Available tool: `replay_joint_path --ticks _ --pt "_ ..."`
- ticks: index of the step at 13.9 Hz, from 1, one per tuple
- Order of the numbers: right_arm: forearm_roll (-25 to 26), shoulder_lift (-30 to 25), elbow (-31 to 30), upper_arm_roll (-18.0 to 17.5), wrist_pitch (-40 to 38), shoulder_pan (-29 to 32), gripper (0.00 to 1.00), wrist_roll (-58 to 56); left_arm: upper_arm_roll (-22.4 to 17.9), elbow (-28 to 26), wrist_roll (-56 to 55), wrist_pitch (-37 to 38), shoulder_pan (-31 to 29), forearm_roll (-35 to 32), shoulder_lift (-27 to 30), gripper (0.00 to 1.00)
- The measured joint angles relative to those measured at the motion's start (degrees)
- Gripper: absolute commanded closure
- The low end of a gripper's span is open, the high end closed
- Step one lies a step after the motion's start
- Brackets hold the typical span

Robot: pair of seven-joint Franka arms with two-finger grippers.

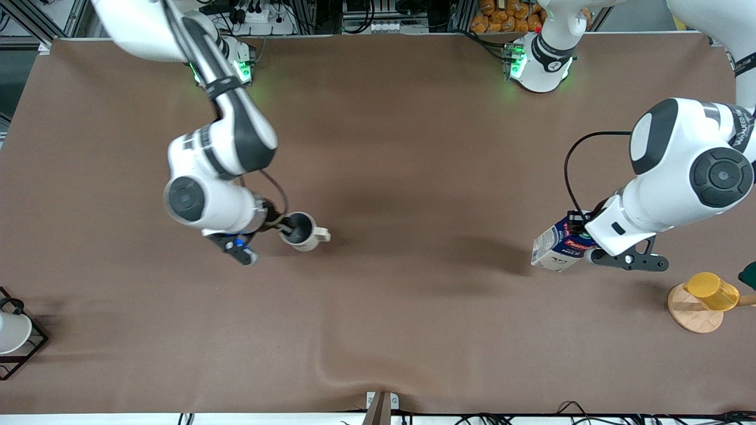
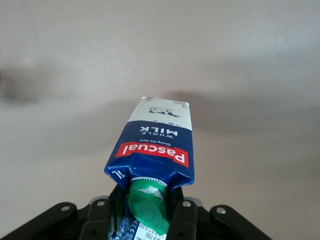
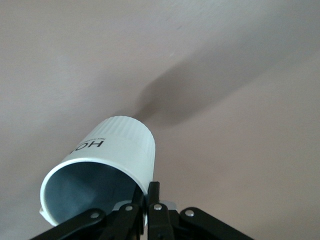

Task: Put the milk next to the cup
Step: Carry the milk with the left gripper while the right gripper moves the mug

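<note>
Left pincer [image 2: 145,212]: clenched on milk [image 1: 558,245], lifted above the tabletop [image 1: 413,147] at its own end. Right pincer [image 3: 150,200]: pinching cup [image 1: 301,231] rim mid-tabletop. Step: carry. Next: bring milk across, set beside cup.

Matt brown table [image 1: 413,147], glossy printed-card milk [image 2: 157,142] with plastic cap [image 2: 147,207], smooth ribbed glazed cup [image 3: 120,150], wooden mug stand.

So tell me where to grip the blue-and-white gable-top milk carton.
Grip the milk carton at its folded gable top beside the green cap, coming from above, as the left gripper does now; the flat panels there suit the two fingers.
</note>
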State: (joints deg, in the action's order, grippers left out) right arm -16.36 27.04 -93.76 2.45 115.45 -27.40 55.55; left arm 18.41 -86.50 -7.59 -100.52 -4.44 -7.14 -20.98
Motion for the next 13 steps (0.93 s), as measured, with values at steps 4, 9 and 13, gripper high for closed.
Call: replay_joint_path --ticks 4,9,13 --pt "-0.11 4.09 -0.61 -0.05 11.63 -6.86 1.0 12.51 2.73 0.17 -2.9 1.13 0.05 0.0 0.0 0.63" --pt "-0.15 10.55 2.46 0.15 20.15 -12.66 1.0 24.08 5.11 0.16 -2.92 3.18 0.05 0.43 0.0 0.63" --pt "-0.25 11.23 3.39 0.44 20.01 -12.65 1.0 25.16 8.48 0.15 -5.28 4.43 0.08 1.34 -0.01 0.63"
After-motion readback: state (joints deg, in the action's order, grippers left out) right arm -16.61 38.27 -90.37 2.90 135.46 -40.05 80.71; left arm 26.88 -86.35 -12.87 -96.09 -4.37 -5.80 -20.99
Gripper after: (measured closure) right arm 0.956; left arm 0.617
